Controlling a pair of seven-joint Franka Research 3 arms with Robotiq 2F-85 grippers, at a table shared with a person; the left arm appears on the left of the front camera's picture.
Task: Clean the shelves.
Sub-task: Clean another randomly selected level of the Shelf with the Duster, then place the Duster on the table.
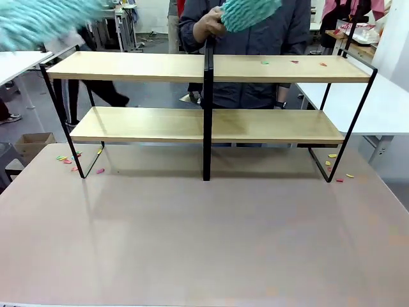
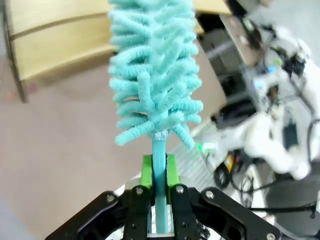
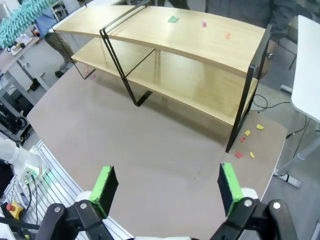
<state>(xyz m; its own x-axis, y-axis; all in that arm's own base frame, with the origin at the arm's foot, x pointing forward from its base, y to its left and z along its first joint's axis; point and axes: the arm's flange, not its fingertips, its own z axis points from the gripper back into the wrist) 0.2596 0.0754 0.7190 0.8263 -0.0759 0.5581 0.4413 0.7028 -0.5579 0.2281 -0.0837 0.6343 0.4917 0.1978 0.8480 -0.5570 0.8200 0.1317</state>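
The shelves [image 1: 268, 125] are placed at the far side of the desk [image 1: 204, 236], with both wooden boards held in a thin black frame and a black post [image 1: 207, 115] in the middle. On the right part of the upper board a few small coloured scraps [image 1: 264, 62] are seen, and more scraps [image 1: 67, 160] are scattered on the desk near the left foot of the frame and near the right foot [image 1: 332, 155]. In the left wrist view, the left gripper [image 2: 159, 176] is pressed together on the thin handle of a teal fluffy duster [image 2: 152, 75], which is held upright between the green pads [image 2: 146, 172]. In the front view this duster is seen blurred at the upper left corner. The right gripper [image 3: 167, 184] is spread wide above the near edge of the desk, with nothing between its pads. Behind the shelves a person is standing, and a second teal duster [image 1: 249, 13] is held in the person's hand [image 1: 208, 25] above the upper board.
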